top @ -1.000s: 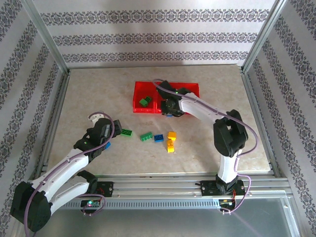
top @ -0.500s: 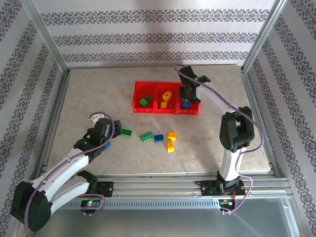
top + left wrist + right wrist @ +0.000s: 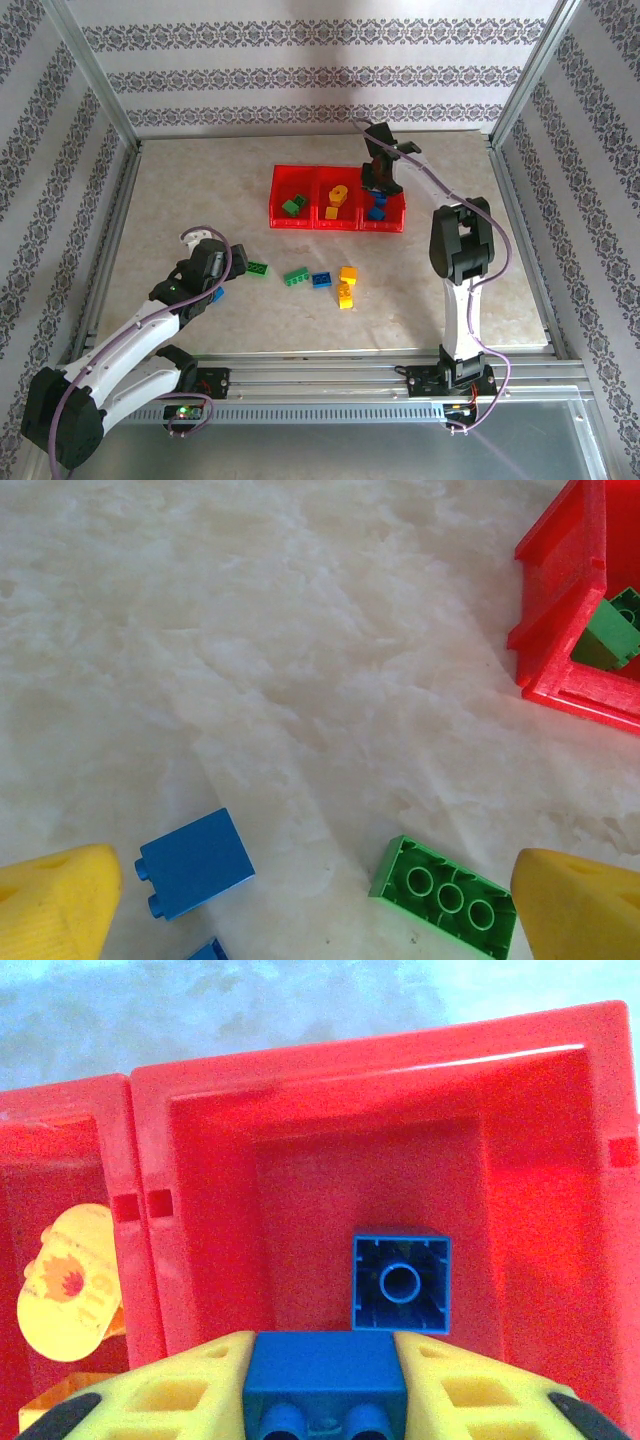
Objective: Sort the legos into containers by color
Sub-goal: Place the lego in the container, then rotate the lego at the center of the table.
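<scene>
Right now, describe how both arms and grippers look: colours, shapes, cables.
The left arm and right arm are built alike: white tubular links, bulky black joint housings, a lilac cable looping along each. A small green light glows near the left wrist. The left gripper and right gripper have black bodies and blunt yellow plastic fingers, the right pair moulded with a waffle grid.

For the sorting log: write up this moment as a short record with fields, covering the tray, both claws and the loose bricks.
Tray: red tray, three compartments side by side
Left compartment: two green bricks
Middle compartment: yellow pieces
Right compartment: lone blue brick, underside up
Right claw: above the right compartment, shut on held blue brick
Left claw: open, low over the table by loose green brick and small blue brick
Mid-table loose: green piece, blue piece, two yellow bricks
</scene>
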### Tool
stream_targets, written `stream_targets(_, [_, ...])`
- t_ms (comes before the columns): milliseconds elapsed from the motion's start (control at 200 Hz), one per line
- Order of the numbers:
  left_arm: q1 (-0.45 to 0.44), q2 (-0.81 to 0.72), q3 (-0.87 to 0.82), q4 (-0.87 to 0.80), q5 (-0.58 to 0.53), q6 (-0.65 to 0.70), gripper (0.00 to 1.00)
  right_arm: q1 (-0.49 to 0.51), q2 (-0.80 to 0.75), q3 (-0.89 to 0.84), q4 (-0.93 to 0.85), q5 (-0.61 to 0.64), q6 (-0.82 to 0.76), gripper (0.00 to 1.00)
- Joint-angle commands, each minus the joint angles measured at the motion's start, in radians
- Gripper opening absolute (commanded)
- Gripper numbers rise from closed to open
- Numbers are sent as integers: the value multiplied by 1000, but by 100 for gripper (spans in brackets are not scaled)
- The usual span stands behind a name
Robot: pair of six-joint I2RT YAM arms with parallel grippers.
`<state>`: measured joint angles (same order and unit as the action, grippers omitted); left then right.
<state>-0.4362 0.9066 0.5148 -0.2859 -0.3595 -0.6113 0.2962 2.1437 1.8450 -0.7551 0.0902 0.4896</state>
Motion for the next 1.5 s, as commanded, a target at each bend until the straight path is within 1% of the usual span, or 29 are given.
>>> stream_targets(0, [16, 0, 16, -43, 14, -16, 100, -11, 40, 40, -4, -27, -13, 38])
stream_targets(240, [16, -5, 15, -50, 21, -15, 100, -12, 38, 47, -9, -19, -18, 50])
stream_targets(460, [16, -5, 16, -44, 24, -16, 100, -11, -52, -16, -4, -15, -13, 52])
stream_targets(605, [16, -2, 16, -33, 27, -10, 100, 3, -153, -109, 11, -4, -1, 52])
stream_targets(715, [18, 7, 17, -25, 31, -7, 100, 34, -245, -211, 25, 13, 10, 53])
stream_targets(934, [37, 31, 7, 7, 41, -24, 100, 153, -411, -413, 28, 62, 48, 53])
stream_targets(1104, [67, 62, 3, 24, 60, -42, 100, 272, -472, -506, -3, 69, 99, 54])
stream_targets(1224, [80, 80, 10, 28, 68, -38, 100, 355, -476, -536, -15, 32, 144, 54])
stream_targets(1359, [91, 88, 11, 25, 73, -34, 100, 442, -444, -538, -33, -2, 176, 54])
stream_targets(1444, [97, 86, 9, 21, 78, -36, 100, 491, -409, -524, -63, 10, 170, 54])
stream_targets(1494, [100, 86, 6, 22, 82, -36, 100, 520, -386, -513, -87, 27, 149, 56])
